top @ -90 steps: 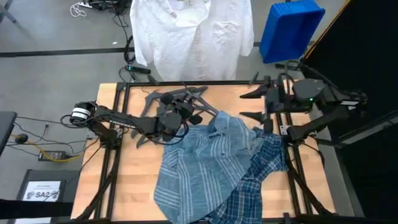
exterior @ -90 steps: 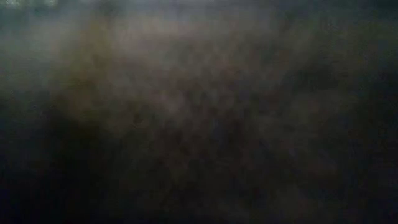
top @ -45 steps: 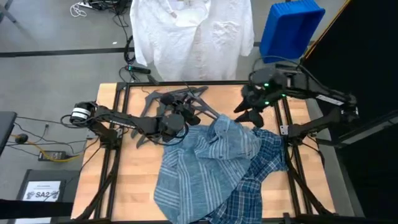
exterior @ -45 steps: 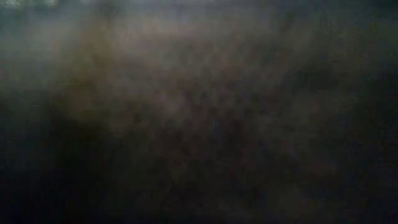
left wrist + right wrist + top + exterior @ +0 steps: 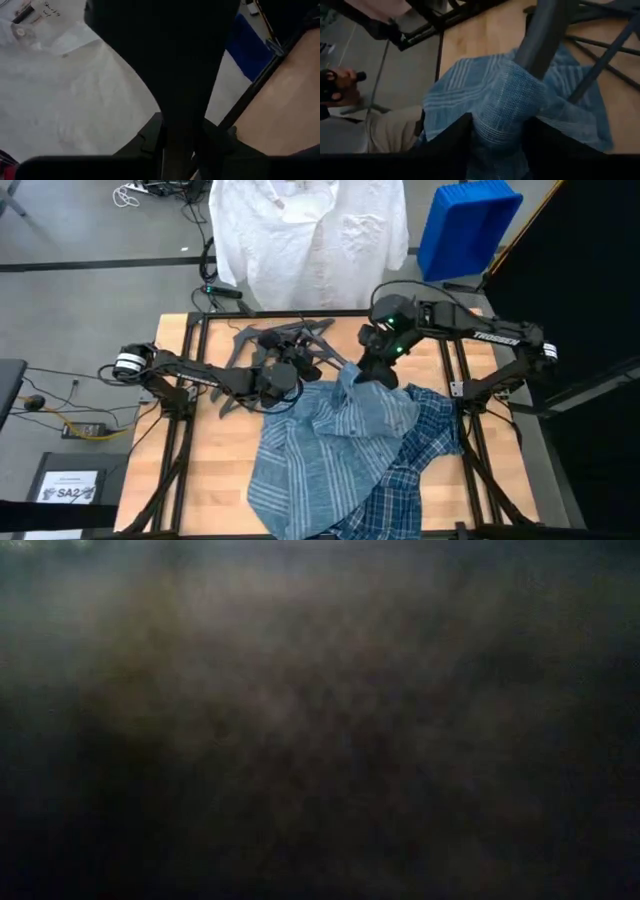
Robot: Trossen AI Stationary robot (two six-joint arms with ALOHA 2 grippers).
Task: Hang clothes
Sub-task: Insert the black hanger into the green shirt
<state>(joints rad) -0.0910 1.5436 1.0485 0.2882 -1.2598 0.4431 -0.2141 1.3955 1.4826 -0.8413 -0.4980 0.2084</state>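
Your right gripper (image 5: 372,372) sits centre frame in the high view, its fingers astride a raised fold of the striped shirt (image 5: 330,445) (not yet visibly pinched). Next, close and hold it while the left gripper works its hanger into the shirt. Left gripper (image 5: 283,375) is clamped on a hanger (image 5: 290,340). White shirt (image 5: 310,240) hangs at the top.

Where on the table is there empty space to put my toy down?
Bare wood shows on the table left of the striped shirt, and at the far right corner. The middle is crowded: hangers, both robot hands and the plaid shirt.
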